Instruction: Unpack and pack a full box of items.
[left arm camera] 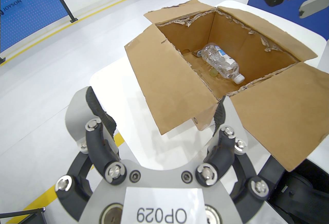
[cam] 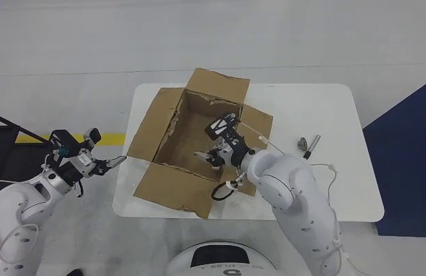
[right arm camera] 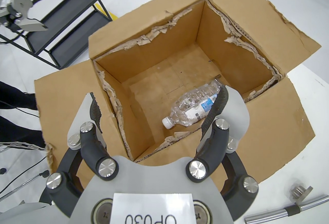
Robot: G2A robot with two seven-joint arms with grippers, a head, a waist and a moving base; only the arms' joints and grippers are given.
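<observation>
An open cardboard box (cam: 173, 124) stands on the white table (cam: 323, 110) with its flaps spread out. A clear plastic bottle (left arm camera: 220, 62) (right arm camera: 191, 106) with a white cap lies on its side on the box floor. My right gripper (cam: 211, 157) (right arm camera: 158, 99) hangs open above the box's near side, with the bottle below and between its fingers but apart from them. My left gripper (cam: 106, 148) (left arm camera: 159, 109) is open and holds nothing. It sits off the table's left edge, facing a corner of the box.
A metal rod tool (cam: 309, 145) (right arm camera: 300, 199) lies on the table to the right of the box. A small yellowish piece (left arm camera: 212, 72) rests by the bottle. A black shelf rack (right arm camera: 64, 29) stands on the floor beyond the left arm.
</observation>
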